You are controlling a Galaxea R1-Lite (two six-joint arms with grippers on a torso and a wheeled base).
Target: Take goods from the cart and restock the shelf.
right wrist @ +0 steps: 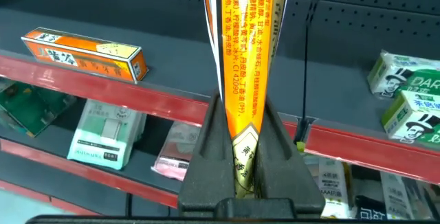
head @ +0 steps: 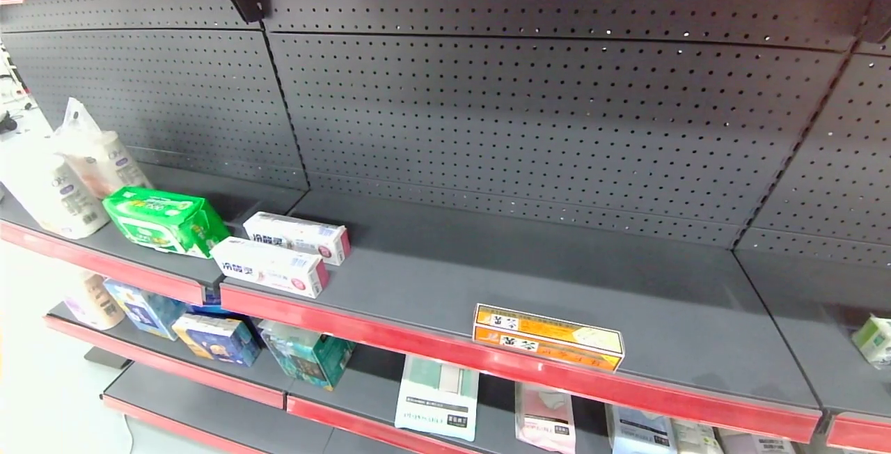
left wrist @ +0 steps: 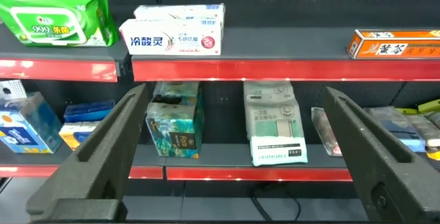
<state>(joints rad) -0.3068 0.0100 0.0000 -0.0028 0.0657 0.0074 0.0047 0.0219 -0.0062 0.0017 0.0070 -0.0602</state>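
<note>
Pinching an orange box (right wrist: 240,45) by 1 end in the right end effector (right wrist: 242,114), long axis upright, near a matching box (right wrist: 84,55); left end effector (left wrist: 235,92) spread, empty.

Three views toward one shelf (head: 487,266)

free: shelf (head: 487,259) middle | blocked: orange box (head: 548,336) front edge, 2 toothpaste boxes (head: 270,267) left

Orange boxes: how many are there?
2. One orange box lies on the shelf, at its front edge; another is held in the right gripper. Others may be hidden.
</note>
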